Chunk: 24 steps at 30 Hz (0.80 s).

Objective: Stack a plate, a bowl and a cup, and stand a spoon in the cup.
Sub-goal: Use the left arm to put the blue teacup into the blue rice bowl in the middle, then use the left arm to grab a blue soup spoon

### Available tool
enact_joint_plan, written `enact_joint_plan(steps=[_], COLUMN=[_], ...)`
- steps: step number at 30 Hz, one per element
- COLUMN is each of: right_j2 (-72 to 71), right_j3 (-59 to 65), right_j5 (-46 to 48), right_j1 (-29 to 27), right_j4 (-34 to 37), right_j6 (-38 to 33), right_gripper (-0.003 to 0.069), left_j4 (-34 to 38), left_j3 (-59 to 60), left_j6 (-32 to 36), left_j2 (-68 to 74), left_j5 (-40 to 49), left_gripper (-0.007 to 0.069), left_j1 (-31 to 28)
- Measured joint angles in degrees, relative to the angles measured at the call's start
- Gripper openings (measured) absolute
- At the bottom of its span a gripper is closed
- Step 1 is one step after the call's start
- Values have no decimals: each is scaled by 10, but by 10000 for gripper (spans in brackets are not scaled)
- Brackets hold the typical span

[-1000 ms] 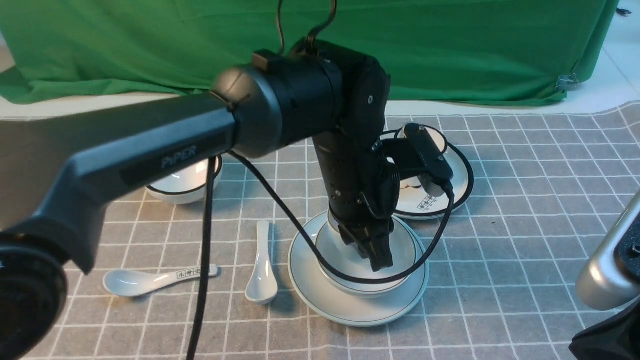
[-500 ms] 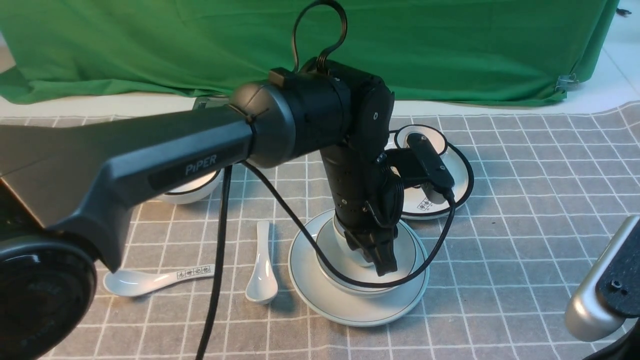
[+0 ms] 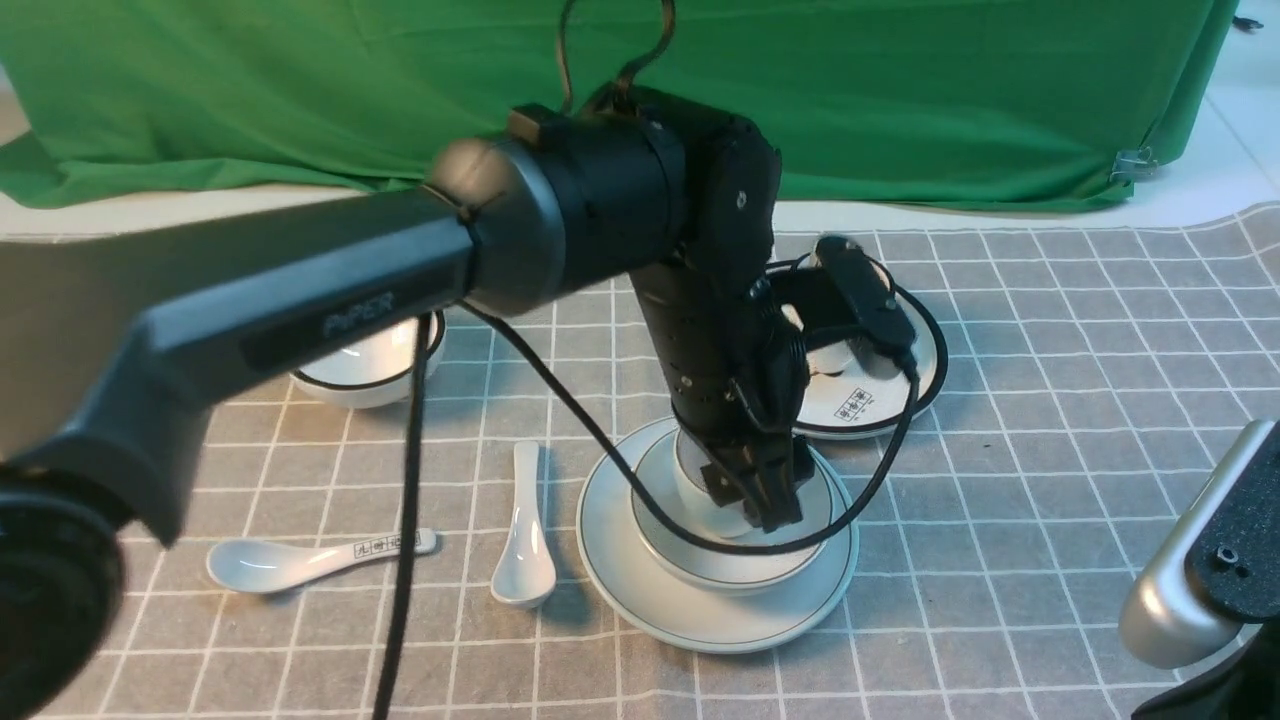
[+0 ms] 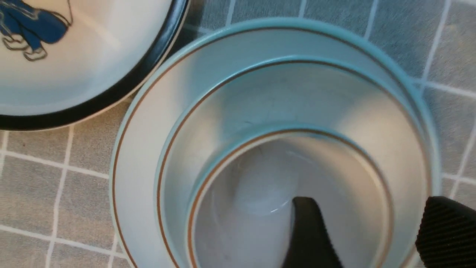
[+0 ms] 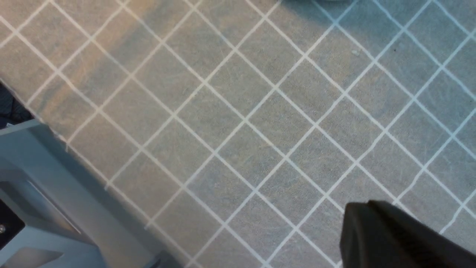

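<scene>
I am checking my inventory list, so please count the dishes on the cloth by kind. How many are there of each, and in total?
Plates: 2 (pale plate, black-rimmed plate)
Bowls: 2 (pale bowl, black-rimmed bowl)
Cups: 2 (pale cup, black-rimmed cup, mostly hidden)
Spoons: 2 (plain spoon, printed spoon)
Total: 8

Front view: from the robot's side, between the arms, facing forward and down over grey white-gridded tablecloth point(image 3: 1050, 400) to green fabric backdrop point(image 3: 950, 100); mid range.
Left wrist view: very close, straight down into small pale bluish-white cup point(image 4: 253, 193), shallow pale bowl point(image 4: 230, 96), large pale plate point(image 4: 137, 149). Front view shows the same stack at centre.
Right wrist view: close, down on tablecloth only.
</scene>
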<state>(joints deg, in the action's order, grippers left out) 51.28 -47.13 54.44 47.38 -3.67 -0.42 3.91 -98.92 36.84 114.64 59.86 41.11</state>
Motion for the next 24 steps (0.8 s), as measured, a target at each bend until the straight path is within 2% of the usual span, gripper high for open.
enact_joint_plan(steps=[3,4,7,8,10,12,13,16,20,24], right_j2=[0,0,0,0,0,0,0,0,0,0], right_j3=[0,0,0,0,0,0,0,0,0,0], right_j5=[-13,-22,-37,-37,-45,-49,-53,-55,-55,-56], right_j1=[0,0,0,0,0,0,0,0,0,0], right_j4=[0,0,0,0,0,0,0,0,0,2], right_j6=[0,-1,-1,-1,-1,-1,-1,-1,0,4], right_gripper=[35,35,35,35,35,35,35,35,35,38], left_j4=[13,14,-12,-15,-39,-36,-27,-19,-13,-11], left_j3=[0,0,1,1,21,42,77,138,189,192], left_j6=[-14,-39,-120,-126,-183,-197,-215,-233,-285,-337], left_j2=[-28,-52,-107,-111,-150,-164,-180,-181,-156,-124], left_j5=[9,18,70,70,88,92,94,75,-9,-57], left_gripper=[448,454,416,416,343,293,231,164,157,211], left_j1=[0,0,0,0,-5,-14,-28,-55,-102,-145])
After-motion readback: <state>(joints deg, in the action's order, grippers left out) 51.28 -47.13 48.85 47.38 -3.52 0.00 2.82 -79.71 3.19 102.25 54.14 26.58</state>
